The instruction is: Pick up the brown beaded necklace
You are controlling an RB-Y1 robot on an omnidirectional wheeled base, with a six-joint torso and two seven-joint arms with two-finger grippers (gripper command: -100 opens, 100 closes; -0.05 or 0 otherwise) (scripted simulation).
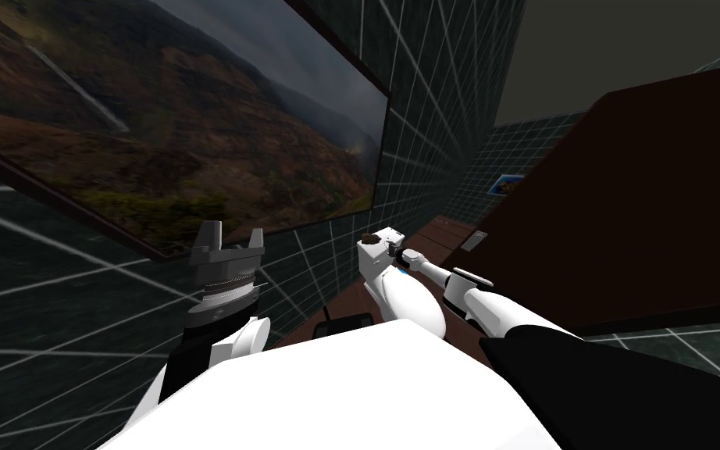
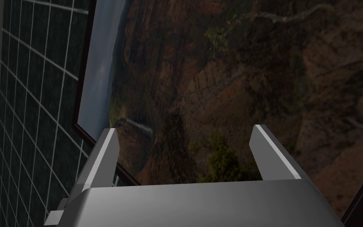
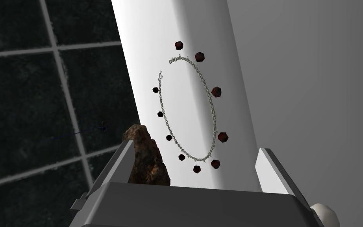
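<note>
Necklace at the right claw, both claws wide

Head view: the left gripper [image 1: 231, 237] stands upright with its fingers apart, in front of a large framed landscape picture [image 1: 155, 117] on a dark tiled wall [image 1: 429, 117]. The right gripper [image 1: 378, 241] reaches out over a narrow brown top [image 1: 438, 233] along that wall, with a small brown speck at its tip, and a big dark brown cabinet [image 1: 647, 203] stands beside it.

Left wrist view: the fingers [image 2: 106, 157] stand wide with nothing between them.

Right wrist view: the fingers [image 3: 131, 157] also stand wide. The necklace [image 3: 213, 114], a thin silvery chain loop ringed by dark red-brown beads, lies on a white surface just beyond them, its low end in the gap. A rough brown lump [image 3: 147, 161] lies against one finger's inner face. I cannot tell whether it belongs to the necklace.
</note>
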